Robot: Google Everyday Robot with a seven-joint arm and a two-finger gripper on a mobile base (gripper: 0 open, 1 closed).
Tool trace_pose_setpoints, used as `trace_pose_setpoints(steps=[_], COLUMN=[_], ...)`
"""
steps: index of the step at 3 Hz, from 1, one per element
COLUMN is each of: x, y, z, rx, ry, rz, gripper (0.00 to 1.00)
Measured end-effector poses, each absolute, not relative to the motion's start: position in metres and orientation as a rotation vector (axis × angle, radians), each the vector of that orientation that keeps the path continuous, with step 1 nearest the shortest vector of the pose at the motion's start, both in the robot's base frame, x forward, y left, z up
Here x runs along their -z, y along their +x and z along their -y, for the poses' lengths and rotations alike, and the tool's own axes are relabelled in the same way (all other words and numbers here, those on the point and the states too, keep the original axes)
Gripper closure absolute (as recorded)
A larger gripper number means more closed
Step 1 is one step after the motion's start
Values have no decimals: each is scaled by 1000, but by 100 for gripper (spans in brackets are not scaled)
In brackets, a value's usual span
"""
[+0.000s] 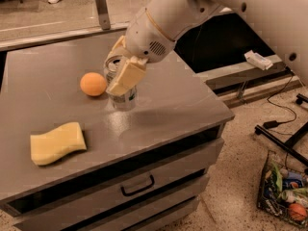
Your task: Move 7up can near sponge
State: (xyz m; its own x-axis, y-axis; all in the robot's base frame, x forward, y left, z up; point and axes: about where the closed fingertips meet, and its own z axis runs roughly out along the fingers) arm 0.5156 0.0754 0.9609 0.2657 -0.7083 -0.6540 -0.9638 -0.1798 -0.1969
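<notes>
Gripping the can [126,99], the gripper [114,77] is pictured over the middle of the table [183,100], its fingers closed on the can's sides. The can is held upright just right of the ball [93,84]. The sponge [57,142] lies well apart, at the near left. Whether the can rests on the table cannot be told.

arm [166,18] slants down-left; low pincer [118,74] clamps 7up can [124,99].
</notes>
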Motion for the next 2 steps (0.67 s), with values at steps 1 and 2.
trace_pose_setpoints(steps=[1, 2], x=[-943, -928], y=[512, 509], z=[-96, -109], rx=[-581, -616], ry=[-1982, -1991], rz=[-1469, -1456], gripper=[100, 100])
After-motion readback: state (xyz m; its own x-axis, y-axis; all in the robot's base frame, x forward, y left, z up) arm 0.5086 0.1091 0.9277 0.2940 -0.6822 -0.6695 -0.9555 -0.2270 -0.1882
